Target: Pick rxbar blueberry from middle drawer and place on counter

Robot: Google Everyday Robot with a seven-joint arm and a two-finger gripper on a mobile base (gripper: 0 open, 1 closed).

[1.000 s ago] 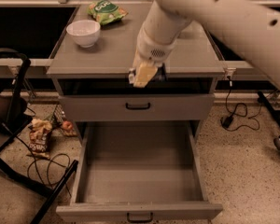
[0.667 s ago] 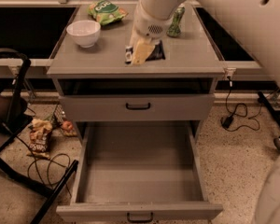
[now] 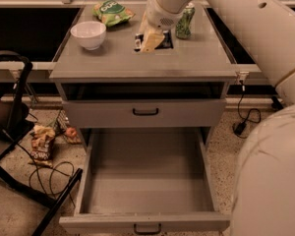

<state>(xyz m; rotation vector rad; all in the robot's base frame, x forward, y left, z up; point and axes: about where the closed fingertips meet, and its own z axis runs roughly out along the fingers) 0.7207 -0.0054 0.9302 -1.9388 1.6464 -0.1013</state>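
My gripper (image 3: 152,40) is over the middle of the counter (image 3: 137,64), reaching in from the upper right. It is shut on the rxbar blueberry (image 3: 166,40), a dark flat bar that shows on both sides of the pale fingers (image 3: 153,37). The bar is at or just above the counter top; I cannot tell whether it touches. The middle drawer (image 3: 143,222) stands pulled out at the bottom of the view, and its inside is bare.
A white bowl (image 3: 88,34) sits on the counter's left, a green snack bag (image 3: 112,11) at the back, a green can (image 3: 185,20) behind the gripper's right. The upper drawer front (image 3: 145,113) is shut. Cables, packets (image 3: 40,144) and a black frame (image 3: 19,132) lie left.
The gripper has carried the bar up from the cabinet's front edge and back over the counter, toward its middle near the can.
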